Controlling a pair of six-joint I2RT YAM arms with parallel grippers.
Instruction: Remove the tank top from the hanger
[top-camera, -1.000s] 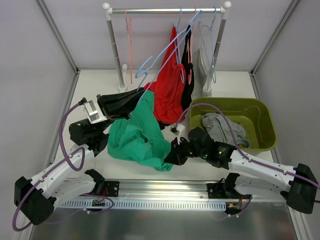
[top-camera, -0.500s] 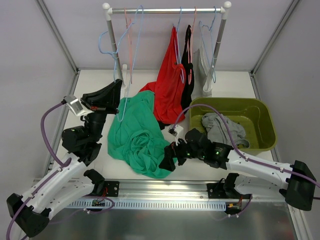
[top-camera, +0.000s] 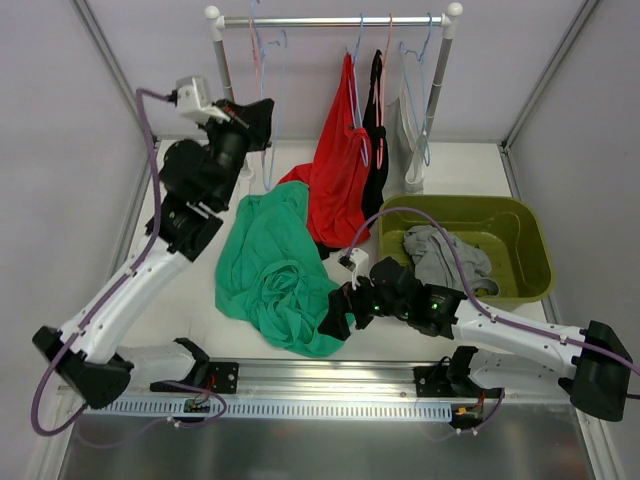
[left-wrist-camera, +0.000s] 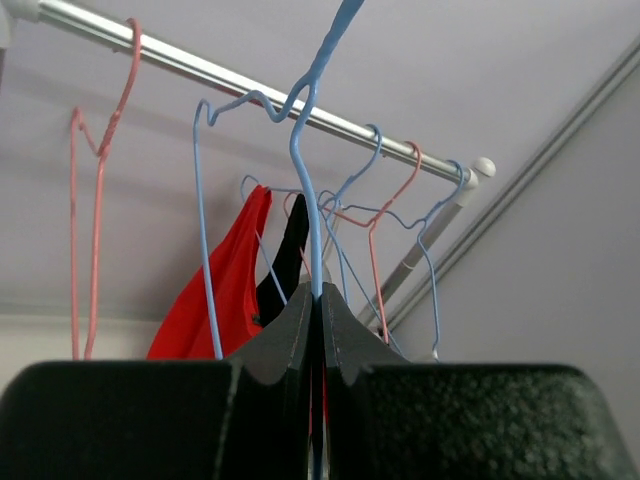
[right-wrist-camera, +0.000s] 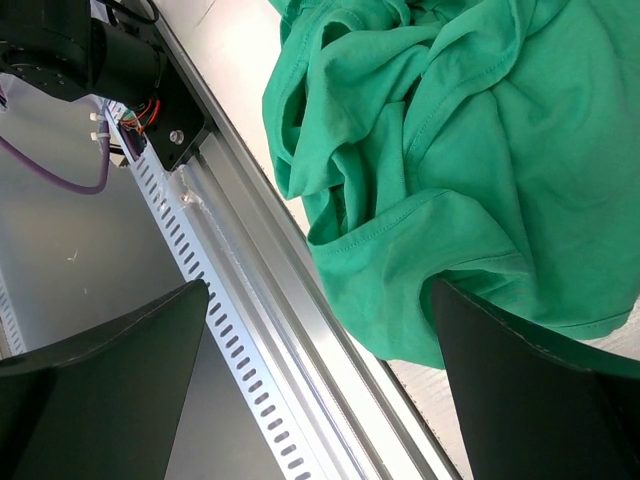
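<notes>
On the pale worktop (top-camera: 470, 160) the green tank top (top-camera: 270, 270) lies crumpled in a heap, off any hanger, while the left gripper (left-wrist-camera: 318, 300), high beside the clothes rail (top-camera: 330, 20), has its jaws pinching a bare blue wire hanger (left-wrist-camera: 305, 190) and the right gripper (top-camera: 333, 320) hovers, jaws spread, over the garment's near hem.

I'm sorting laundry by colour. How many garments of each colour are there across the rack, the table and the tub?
green garment: 1
red garment: 1
black garment: 1
grey garment: 1 (a heap in the tub, counted as one)
white garment: 1
Total: 5
</notes>
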